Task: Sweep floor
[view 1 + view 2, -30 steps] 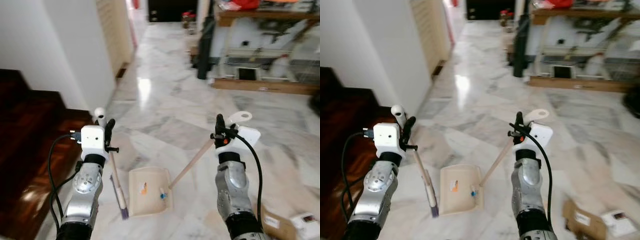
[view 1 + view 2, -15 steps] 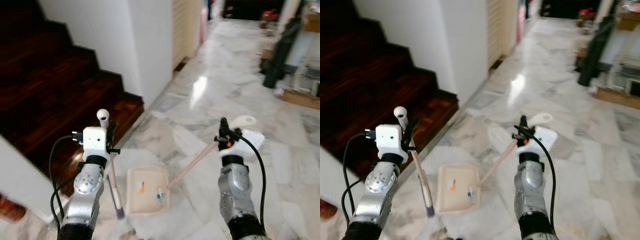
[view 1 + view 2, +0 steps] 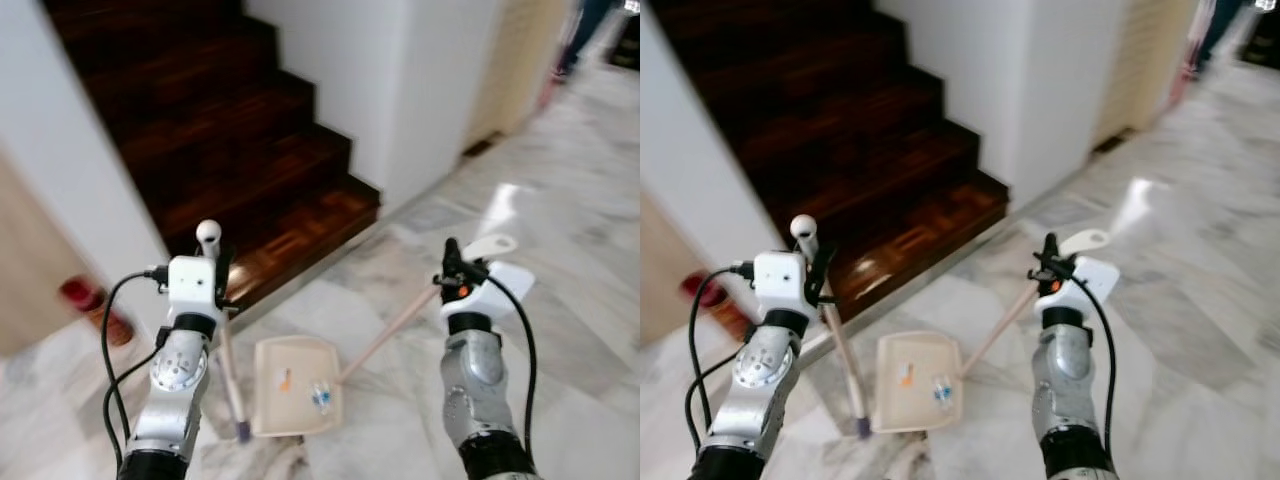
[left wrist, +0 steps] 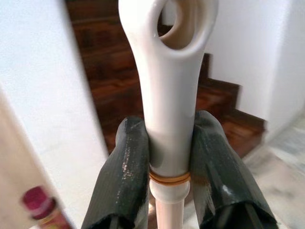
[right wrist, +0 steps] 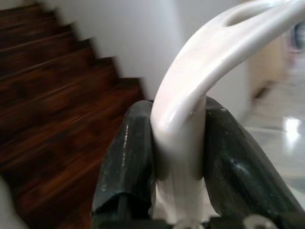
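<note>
The left gripper [image 4: 169,167] is clamped on the broom [image 3: 228,370], upright, its head on the floor [image 3: 400,440] just left of the dustpan [image 3: 295,400]. The right gripper [image 5: 178,157] grips the dustpan handle [image 3: 395,328], slanting down-left. Stairs [image 3: 250,150] lie beyond.

Daylight comes from about 1 o'clock, leaving a bright glare patch on the marble floor [image 3: 505,195]. The dark wooden stairs [image 3: 200,130] stay dim, with one small sheen. Head views are softly motion-blurred toward the edges; both wrist views have blurred, unfocused backgrounds.
</note>
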{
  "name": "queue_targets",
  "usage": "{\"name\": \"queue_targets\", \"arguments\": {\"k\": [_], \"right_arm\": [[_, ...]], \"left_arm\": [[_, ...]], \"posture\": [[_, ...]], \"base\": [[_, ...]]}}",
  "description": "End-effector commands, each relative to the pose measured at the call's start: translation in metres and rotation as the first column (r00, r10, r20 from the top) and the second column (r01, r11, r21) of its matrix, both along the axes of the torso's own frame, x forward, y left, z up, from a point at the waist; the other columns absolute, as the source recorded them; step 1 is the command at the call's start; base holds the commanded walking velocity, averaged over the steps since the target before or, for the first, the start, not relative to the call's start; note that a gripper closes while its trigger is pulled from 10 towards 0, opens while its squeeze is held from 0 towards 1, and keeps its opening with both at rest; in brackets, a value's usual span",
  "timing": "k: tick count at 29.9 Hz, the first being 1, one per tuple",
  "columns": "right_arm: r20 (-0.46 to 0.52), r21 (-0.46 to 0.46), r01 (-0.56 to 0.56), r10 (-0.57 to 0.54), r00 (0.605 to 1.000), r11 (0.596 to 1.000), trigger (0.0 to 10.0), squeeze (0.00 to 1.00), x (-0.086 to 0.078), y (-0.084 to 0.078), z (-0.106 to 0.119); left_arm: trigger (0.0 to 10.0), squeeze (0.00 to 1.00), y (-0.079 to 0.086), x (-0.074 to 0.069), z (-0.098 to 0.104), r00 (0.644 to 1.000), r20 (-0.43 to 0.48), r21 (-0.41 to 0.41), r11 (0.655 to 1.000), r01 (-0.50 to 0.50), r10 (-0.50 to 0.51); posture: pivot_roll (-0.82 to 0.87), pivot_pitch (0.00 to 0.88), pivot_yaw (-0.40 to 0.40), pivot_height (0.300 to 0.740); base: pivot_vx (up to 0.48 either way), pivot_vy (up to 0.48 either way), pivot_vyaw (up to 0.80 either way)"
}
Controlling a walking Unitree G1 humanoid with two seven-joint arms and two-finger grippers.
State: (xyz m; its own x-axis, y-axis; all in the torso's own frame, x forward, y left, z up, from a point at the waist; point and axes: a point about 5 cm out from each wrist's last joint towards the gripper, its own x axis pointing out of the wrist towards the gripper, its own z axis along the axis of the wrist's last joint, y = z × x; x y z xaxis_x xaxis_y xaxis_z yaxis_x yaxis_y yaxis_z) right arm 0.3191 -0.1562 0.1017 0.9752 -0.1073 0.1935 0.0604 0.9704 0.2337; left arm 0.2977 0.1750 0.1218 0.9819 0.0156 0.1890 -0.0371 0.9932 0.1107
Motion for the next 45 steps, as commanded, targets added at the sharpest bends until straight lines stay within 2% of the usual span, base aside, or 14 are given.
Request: {"name": "queue_targets", "arguments": {"k": [1, 15, 37, 45], "right_arm": [[0.064, 0.023, 0.015, -0.017, 0.998, 1.0, 10.0, 0.0, 0.0034, -0.0031, 0.0145], [0.062, 0.027, 0.01, -0.012, 0.998, 1.0, 10.0, 0.0, 0.0038, -0.0012, 0.0144], [0.04, 0.03, 0.011, -0.012, 0.999, 0.999, 10.0, 0.0, 0.0043, -0.0018, 0.0121], [0.038, 0.023, 0.011, -0.012, 0.999, 1.0, 10.0, 0.0, 0.0044, -0.0011, 0.0121]], "left_arm": [[10.0, 0.0, -0.0046, 0.0012, 0.0119, 0.998, 0.054, 0.018, 1.0, 0.015, -0.016], [10.0, 0.0, -0.005, 0.0002, 0.0115, 0.999, 0.051, 0.017, 1.0, 0.016, -0.017], [10.0, 0.0, -0.0028, -0.0006, 0.0114, 0.999, 0.042, 0.015, 1.0, 0.008, -0.008], [10.0, 0.0, -0.0028, -0.0006, 0.0109, 0.999, 0.041, 0.014, 1.0, 0.008, -0.009]], "posture": [[0.11, 0.0, 0.03, 0.74], [0.11, 0.0, 0.029, 0.74], [0.12, 0.0, 0.033, 0.74], [0.12, 0.0, 0.034, 0.74]], "base": [[0.0, 0.0, 0.8], [0.0, 0.0, 0.74], [0.0, 0.0, 0.0], [0.0, 0.0, 0.71]]}}
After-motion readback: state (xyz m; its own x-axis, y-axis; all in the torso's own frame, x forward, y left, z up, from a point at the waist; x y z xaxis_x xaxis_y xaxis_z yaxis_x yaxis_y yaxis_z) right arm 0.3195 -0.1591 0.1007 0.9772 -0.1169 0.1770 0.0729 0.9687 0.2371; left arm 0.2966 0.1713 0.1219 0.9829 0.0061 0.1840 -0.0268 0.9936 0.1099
